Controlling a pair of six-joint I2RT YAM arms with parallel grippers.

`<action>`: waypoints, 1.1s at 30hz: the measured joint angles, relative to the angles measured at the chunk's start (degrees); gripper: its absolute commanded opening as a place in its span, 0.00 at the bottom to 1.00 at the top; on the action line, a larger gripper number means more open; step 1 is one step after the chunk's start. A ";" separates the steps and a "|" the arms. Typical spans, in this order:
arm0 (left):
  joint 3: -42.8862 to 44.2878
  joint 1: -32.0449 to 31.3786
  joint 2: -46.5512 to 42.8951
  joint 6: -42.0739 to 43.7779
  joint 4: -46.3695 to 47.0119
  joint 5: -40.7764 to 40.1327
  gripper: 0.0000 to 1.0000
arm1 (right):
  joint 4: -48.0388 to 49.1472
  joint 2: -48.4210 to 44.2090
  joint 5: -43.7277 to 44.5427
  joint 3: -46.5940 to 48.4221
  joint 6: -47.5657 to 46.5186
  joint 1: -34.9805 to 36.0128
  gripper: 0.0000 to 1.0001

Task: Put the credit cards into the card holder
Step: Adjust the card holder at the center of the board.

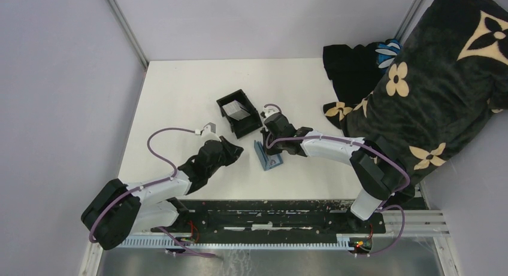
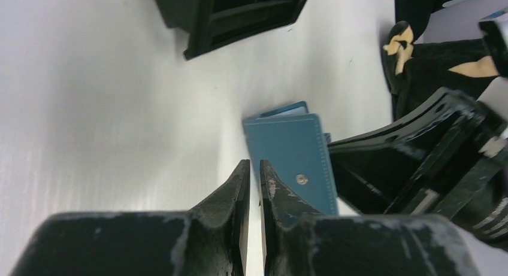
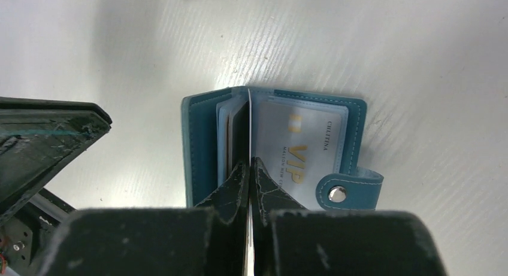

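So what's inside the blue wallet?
Inside the open teal-blue folding wallet sits a pale card with gold VIP letters, plus clear sleeves. The right claw pinches one thin pale sheet and covers what's beneath it.

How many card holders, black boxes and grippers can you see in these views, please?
card holder: 1
black box: 1
grippers: 2 (left gripper, right gripper)
Total: 4
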 measured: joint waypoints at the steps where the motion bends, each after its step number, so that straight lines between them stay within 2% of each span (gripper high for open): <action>1: 1.11 -0.09 0.02 0.15 -0.96 -0.04 0.18 | -0.81 0.04 0.92 0.46 -0.33 0.52 0.01; 16: 10.08 -1.70 1.81 2.32 -4.90 0.13 0.18 | -9.22 3.65 12.11 7.76 -3.32 8.68 0.01; 33: 9.64 -2.62 5.75 2.32 -4.02 0.13 0.16 | -10.95 5.81 19.93 10.29 -3.23 13.92 0.01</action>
